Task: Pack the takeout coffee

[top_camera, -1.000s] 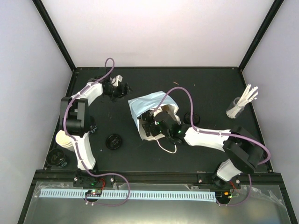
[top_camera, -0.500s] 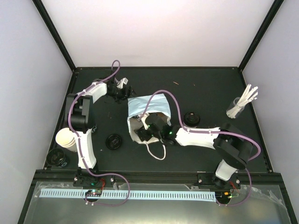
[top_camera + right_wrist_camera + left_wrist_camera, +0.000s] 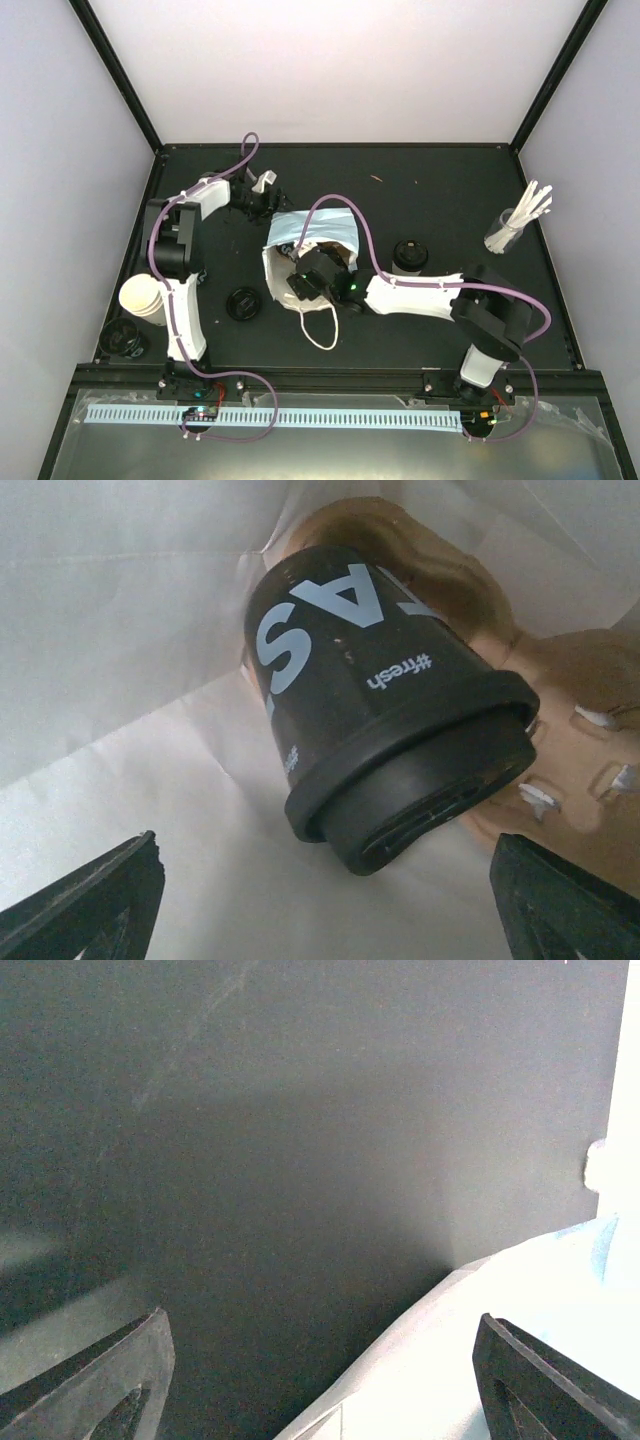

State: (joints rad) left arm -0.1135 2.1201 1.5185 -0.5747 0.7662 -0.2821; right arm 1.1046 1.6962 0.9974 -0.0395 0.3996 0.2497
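Shifted leftward over the last second, the light-blue paper bag [image 3: 300, 226] now lies nearer the left arm, and the right arm has followed it, its wrist buried in the bag's mouth. A black-lidded cup [image 3: 410, 255] stands on the bench [image 3: 440, 190] to the right of the bag.

By count there is one bag, lying on its side with one white handle loop [image 3: 320, 325] trailing toward the near edge. Inside it, seen from the right wrist, sits one brown moulded-pulp cup carrier [image 3: 570, 680]. One black cup with pale blue lettering [image 3: 370, 670] rests tilted in the carrier, its black lid [image 3: 420, 780] fitted and facing the camera.

Outside the bag, one cream paper cup [image 3: 140, 297] stands uncapped near the left edge. One loose black lid [image 3: 243, 302] lies flat between it and the bag. One more dark round thing [image 3: 125, 338] sits at the near left corner; lid or lidded cup, I cannot tell. One clear glass of white sticks [image 3: 512, 228] stands well apart on the right.

Spread wide and released, the right pincer [image 3: 320, 910] grips nothing, with the black cup just beyond its tips. Likewise released and holding nothing, the left pincer [image 3: 320, 1380] hovers over bare bench by the bag's far left corner.
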